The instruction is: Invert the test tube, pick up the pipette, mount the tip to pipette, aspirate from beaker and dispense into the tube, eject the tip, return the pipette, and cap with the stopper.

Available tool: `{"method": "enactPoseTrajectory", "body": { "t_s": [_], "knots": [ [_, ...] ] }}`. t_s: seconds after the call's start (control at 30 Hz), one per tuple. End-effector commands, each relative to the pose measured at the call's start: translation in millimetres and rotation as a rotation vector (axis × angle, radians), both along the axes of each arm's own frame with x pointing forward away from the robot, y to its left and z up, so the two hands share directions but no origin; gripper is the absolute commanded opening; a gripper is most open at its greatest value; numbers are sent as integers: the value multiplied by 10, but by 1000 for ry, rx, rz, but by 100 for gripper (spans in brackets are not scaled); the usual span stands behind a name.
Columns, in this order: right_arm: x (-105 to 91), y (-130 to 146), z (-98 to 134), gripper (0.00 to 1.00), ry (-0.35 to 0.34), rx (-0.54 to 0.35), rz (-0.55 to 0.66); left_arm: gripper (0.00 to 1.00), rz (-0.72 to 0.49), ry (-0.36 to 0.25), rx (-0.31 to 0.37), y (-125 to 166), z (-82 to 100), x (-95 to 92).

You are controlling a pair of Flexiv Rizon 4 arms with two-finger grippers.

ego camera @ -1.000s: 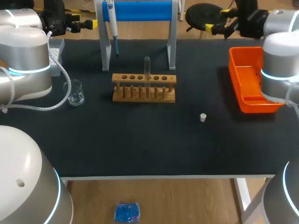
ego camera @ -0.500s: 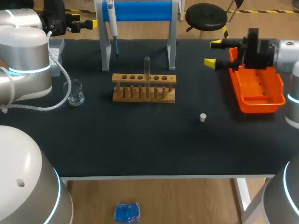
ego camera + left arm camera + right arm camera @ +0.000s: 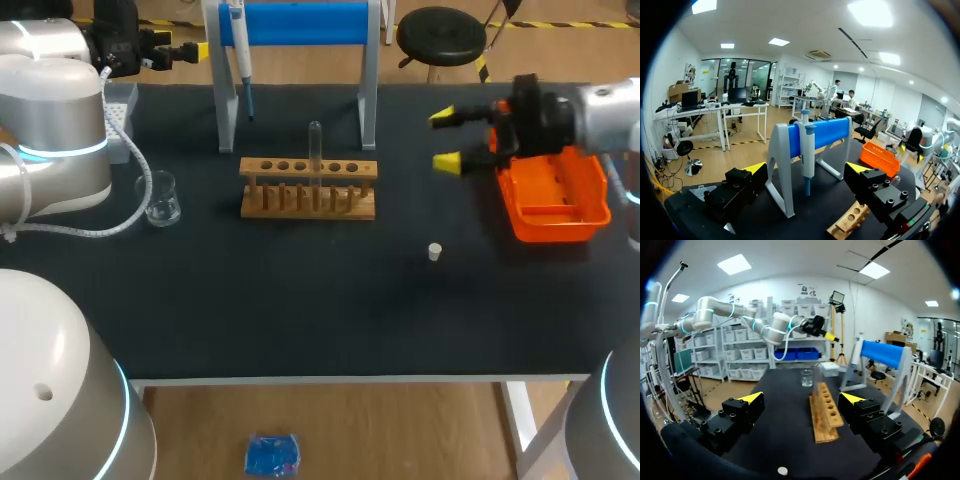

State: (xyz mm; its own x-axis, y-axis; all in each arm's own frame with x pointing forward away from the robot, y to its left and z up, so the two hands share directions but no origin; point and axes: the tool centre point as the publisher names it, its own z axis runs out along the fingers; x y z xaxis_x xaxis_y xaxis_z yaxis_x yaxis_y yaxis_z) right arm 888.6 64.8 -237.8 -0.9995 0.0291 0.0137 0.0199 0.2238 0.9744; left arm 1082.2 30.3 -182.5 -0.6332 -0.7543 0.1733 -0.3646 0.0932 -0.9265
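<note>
A clear test tube [image 3: 315,142] stands upside down in the wooden rack [image 3: 308,188]. The pipette [image 3: 240,48] hangs on the blue stand [image 3: 298,22]. A glass beaker [image 3: 161,197] stands left of the rack, and a small white stopper [image 3: 435,252] lies to its right. My right gripper [image 3: 447,139] hovers open and empty beside the orange bin [image 3: 552,205], facing the rack [image 3: 824,412]. My left gripper [image 3: 195,50] is open at the far left, with the pipette [image 3: 807,150] ahead of it.
A white tip box [image 3: 120,105] sits at the back left. In the right wrist view the beaker [image 3: 807,378] stands beyond the rack and the stopper [image 3: 783,471] lies under the right gripper [image 3: 802,398]. The orange bin [image 3: 882,157] shows past the stand.
My right arm has swung in from the far right corner; its gripper now hangs over the table left of the orange bin. The left arm has kept still.
</note>
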Motion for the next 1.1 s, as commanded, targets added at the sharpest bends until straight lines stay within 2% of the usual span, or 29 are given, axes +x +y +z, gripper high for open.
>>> {"method": "enactPoseTrajectory", "body": {
  "t_s": [0.03, 0.07, 0.13, 0.2, 0.33, 0.53, 0.63, 0.77, 1.1],
  "knots": [
    [60, 334, -138, 100, -1, 17, 74, 100, 0, 0, 0, 0, 0, 3],
    [59, 389, -160, 100, -42, 6, 73, 100, 0, 0, 0, 0, 0, 3],
    [90, 467, -223, 100, -31, 14, 48, 100, 0, 0, 0, 0, 0, 3],
    [138, 522, -282, 100, -81, -14, 19, 100, 0, 0, 0, 0, 0, 3],
    [203, 597, -323, 100, -94, 2, -32, 100, 0, 0, 0, 0, 0, 3],
    [192, 734, -274, 100, -131, 32, -28, 100, 0, 0, 0, 0, 0, 3],
    [173, 780, -259, 100, -125, 51, -42, 100, 0, 0, 0, 0, 0, 3],
    [153, 821, -255, 100, -60, 75, -40, 100, 0, 0, 0, 0, 0, 3],
    [153, 821, -255, 100, -60, 75, -40, 100, 0, 0, 0, 0, 0, 3]
  ]
}}
